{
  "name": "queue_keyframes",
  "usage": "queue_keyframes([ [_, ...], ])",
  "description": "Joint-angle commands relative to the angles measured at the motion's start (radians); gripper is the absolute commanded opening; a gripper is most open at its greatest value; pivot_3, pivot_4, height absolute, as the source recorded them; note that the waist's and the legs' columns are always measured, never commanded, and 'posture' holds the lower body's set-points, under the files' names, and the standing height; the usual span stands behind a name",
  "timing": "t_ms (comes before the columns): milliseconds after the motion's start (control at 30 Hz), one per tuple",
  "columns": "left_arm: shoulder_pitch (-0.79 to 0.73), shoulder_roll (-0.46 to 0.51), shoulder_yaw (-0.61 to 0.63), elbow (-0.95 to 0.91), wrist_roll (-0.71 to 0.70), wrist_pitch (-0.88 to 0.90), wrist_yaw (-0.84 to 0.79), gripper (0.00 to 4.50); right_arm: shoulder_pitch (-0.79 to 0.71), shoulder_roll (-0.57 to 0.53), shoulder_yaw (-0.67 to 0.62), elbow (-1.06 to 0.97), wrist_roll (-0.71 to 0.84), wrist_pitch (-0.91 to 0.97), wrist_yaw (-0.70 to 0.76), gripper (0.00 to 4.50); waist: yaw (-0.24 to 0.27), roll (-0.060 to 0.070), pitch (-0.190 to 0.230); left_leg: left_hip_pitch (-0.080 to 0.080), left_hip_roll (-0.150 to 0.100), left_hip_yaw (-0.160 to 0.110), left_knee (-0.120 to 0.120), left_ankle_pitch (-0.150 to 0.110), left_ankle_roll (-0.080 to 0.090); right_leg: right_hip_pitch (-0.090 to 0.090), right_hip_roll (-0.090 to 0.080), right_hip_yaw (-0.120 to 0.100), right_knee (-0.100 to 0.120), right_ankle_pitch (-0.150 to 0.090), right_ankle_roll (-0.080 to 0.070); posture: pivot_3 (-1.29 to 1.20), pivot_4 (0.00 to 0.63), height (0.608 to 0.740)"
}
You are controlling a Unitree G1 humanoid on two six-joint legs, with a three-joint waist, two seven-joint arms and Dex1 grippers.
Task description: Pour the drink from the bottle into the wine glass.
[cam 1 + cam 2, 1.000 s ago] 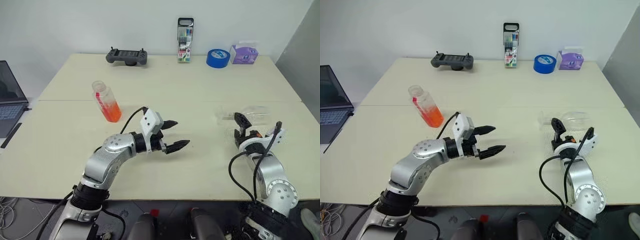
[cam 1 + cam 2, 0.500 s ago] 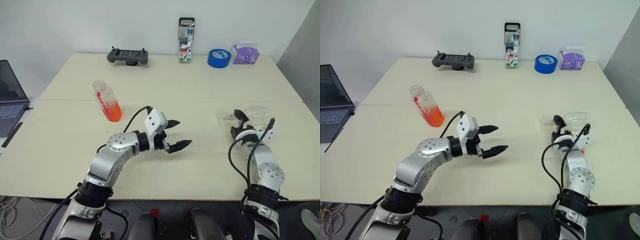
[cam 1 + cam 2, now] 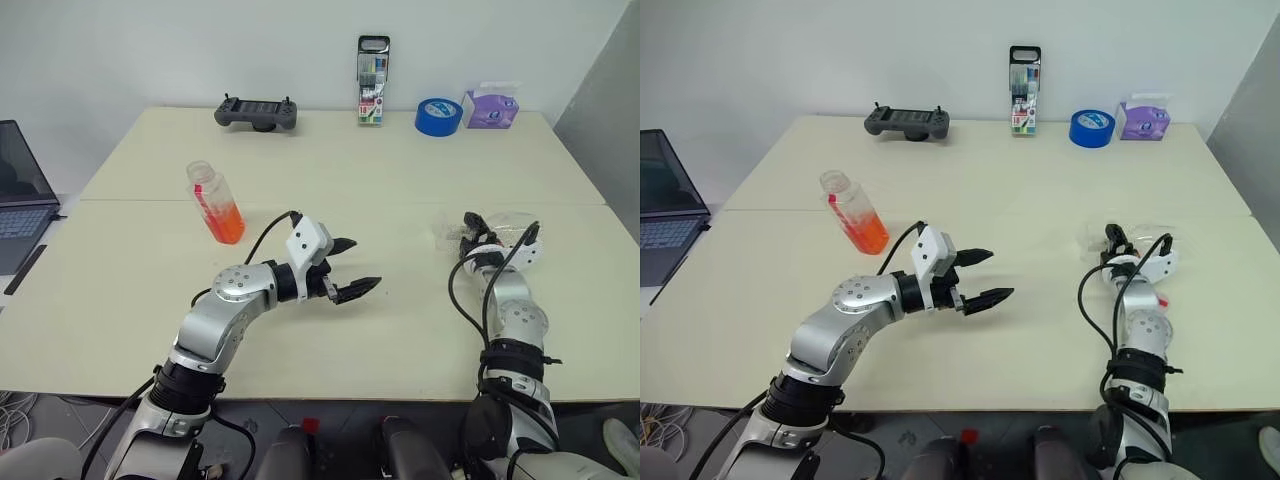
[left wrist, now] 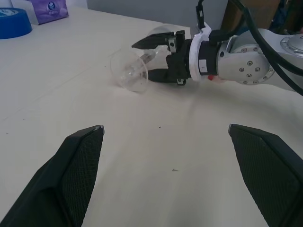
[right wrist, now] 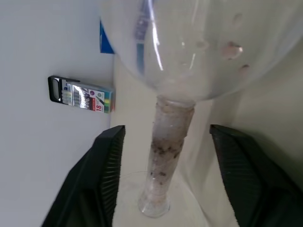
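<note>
While the left gripper [image 3: 352, 268] hangs spread wide over bare table [image 3: 400, 170], I see the right gripper [image 4: 152, 59] with fingers either side of the stem of the wine glass [image 4: 135, 71], not visibly clamped. That glass lies toppled on the cream top. Well left of it, the bottle [image 3: 214, 203] stands tilted, orange drink [image 3: 224, 222] low inside.

Both eye views look forward and down over the table [image 3: 400, 180]. The left wrist view faces low across it; the right wrist view sits tight against the wine glass [image 5: 165, 137], which all share.
</note>
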Motion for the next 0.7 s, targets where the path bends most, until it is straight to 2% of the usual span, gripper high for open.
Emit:
queue_keyframes([
  [33,-0.024,0.009,0.017,-0.034,0.006,-0.004,0.004,4.50,-0.042,-0.002,-0.024,0.018,-0.003,-0.032,0.016,1.73,0.000,0.000,0.000,0.000,0.000,0.000,0.000,0.000,0.000,0.000,0.000,0.000,0.000,0.000,0.000,0.00,0.150,0.740],
  [133,-0.025,0.013,0.020,-0.029,0.008,-0.006,0.002,4.50,-0.058,-0.004,-0.025,0.037,-0.029,-0.049,0.022,0.63,0.000,0.000,0.000,0.001,0.000,0.001,0.000,0.000,0.000,0.000,0.000,0.001,0.000,0.000,0.000,0.00,0.150,0.740],
  [200,-0.019,0.020,0.027,-0.027,0.008,-0.007,0.001,4.50,-0.058,-0.015,0.020,-0.001,-0.084,-0.048,0.040,0.19,0.000,0.000,0.000,0.001,0.000,0.001,0.000,0.000,0.000,0.000,0.000,0.001,0.000,0.000,0.000,0.00,0.150,0.740],
  [433,0.061,0.083,0.127,-0.059,-0.022,0.012,0.016,4.50,-0.051,-0.073,0.429,-0.267,-0.479,-0.026,0.147,0.19,-0.018,0.002,0.001,0.001,0.000,0.003,-0.004,0.000,0.000,-0.005,0.001,0.013,0.001,0.000,0.000,0.00,0.150,0.740],
  [467,0.101,0.110,0.175,-0.075,-0.040,0.025,0.013,4.50,-0.061,-0.082,0.551,-0.279,-0.602,-0.074,0.192,0.19,-0.026,0.002,0.001,0.001,0.001,0.003,-0.005,0.000,0.000,-0.006,0.001,0.013,0.000,0.000,0.000,0.00,0.150,0.740],
  [567,0.173,0.157,0.260,-0.106,-0.072,0.048,0.019,4.50,-0.073,-0.076,0.736,-0.258,-0.804,-0.169,0.279,0.19,-0.036,0.002,0.001,0.005,0.003,0.007,-0.012,0.000,0.000,-0.007,0.002,0.015,0.000,0.000,0.000,0.00,0.150,0.740],
  [700,0.238,0.207,0.384,-0.172,-0.122,0.088,0.047,4.50,-0.078,0.003,0.815,-0.081,-0.945,-0.344,0.328,0.19,-0.027,-0.001,0.001,0.005,0.009,0.004,-0.013,0.000,0.000,-0.008,0.003,0.013,0.000,0.000,0.000,0.00,0.150,0.740],
])
